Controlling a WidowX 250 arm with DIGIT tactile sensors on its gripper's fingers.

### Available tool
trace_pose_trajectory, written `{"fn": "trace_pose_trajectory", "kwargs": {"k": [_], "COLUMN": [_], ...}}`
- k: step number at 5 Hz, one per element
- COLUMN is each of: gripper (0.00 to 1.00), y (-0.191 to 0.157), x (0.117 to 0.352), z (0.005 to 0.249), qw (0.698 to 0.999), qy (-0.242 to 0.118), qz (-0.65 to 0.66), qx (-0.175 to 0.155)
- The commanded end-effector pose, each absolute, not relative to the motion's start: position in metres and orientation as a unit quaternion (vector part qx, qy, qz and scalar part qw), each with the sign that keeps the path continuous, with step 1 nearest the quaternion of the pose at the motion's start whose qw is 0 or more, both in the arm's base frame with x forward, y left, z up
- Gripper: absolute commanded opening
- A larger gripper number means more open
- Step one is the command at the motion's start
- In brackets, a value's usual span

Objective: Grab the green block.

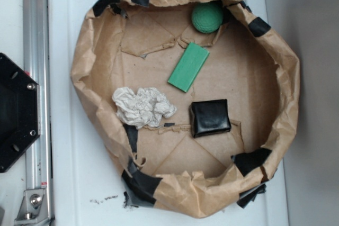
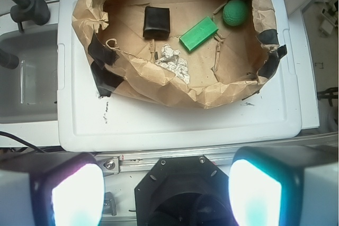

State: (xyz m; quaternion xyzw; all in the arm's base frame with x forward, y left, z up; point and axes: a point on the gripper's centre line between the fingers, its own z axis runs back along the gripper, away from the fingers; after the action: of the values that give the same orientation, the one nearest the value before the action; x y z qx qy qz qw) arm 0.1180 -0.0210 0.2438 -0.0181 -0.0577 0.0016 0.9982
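The green block (image 1: 188, 66) is a flat bright green slab lying at a slant on the floor of a brown paper bowl (image 1: 288, 86), just below a round dark-green ball (image 1: 207, 17). From the wrist view the green block (image 2: 198, 34) shows far ahead inside the bowl. My gripper (image 2: 166, 191) hangs high above the robot's black base, well back from the bowl, open, with nothing between its two glowing pads (image 2: 77, 194). The gripper does not appear in the exterior view.
A shiny black cube (image 1: 210, 117) sits below the green block, and a crumpled white paper wad (image 1: 142, 106) lies to its left. The bowl's crinkled walls are patched with black tape and stand on a white lid (image 1: 79, 173). The black base plate (image 1: 16, 112) is at far left.
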Motion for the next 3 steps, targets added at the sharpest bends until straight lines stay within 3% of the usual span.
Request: {"fn": "trace_pose_trajectory", "kwargs": {"k": [1,2,3], "gripper": [1.00,1.00,1.00], "y": [-0.021,-0.011,-0.008], "x": [0.118,0.162,0.194], "z": [0.244,0.201,0.174], "qw": [0.998,0.994,0.985], "qy": [-0.058,-0.061,-0.095], "qz": [0.002,0.091,0.141], "qx": [-0.018,0.008,0.000]}}
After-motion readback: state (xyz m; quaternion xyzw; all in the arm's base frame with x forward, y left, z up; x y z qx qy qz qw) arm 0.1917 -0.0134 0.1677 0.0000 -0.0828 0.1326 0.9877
